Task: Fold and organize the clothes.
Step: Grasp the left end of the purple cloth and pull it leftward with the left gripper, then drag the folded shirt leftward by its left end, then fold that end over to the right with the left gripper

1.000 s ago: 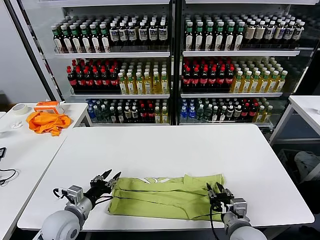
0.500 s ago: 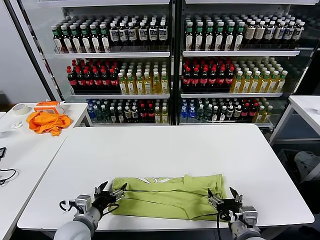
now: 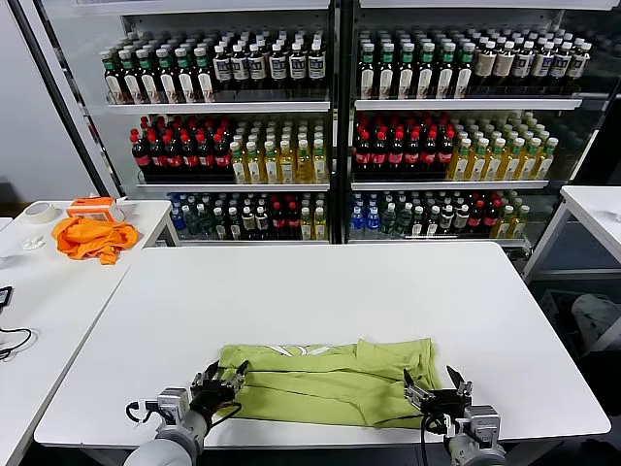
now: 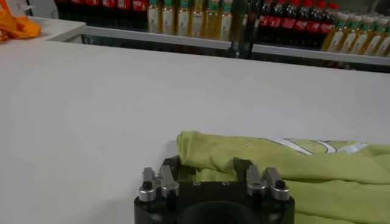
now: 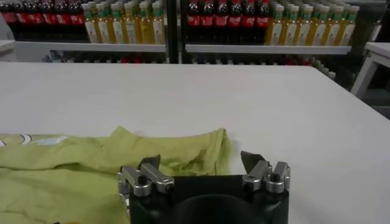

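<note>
Left tool (image 3: 225, 377) low at T-shirt (image 3: 325, 383) left end, grip indeterminate; right tool (image 3: 433, 394) spread wide, empty.

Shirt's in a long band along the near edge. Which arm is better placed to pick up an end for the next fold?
Probably left: the left gripper sits against the T-shirt at its end, jaws over the cloth edge. The right gripper, jaws wide, straddles the other end's corner, partly off it.

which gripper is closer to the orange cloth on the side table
Left. The left gripper sits at the T-shirt's left end, on the orange cloth's side; the right gripper is at the shirt's far end.
</note>
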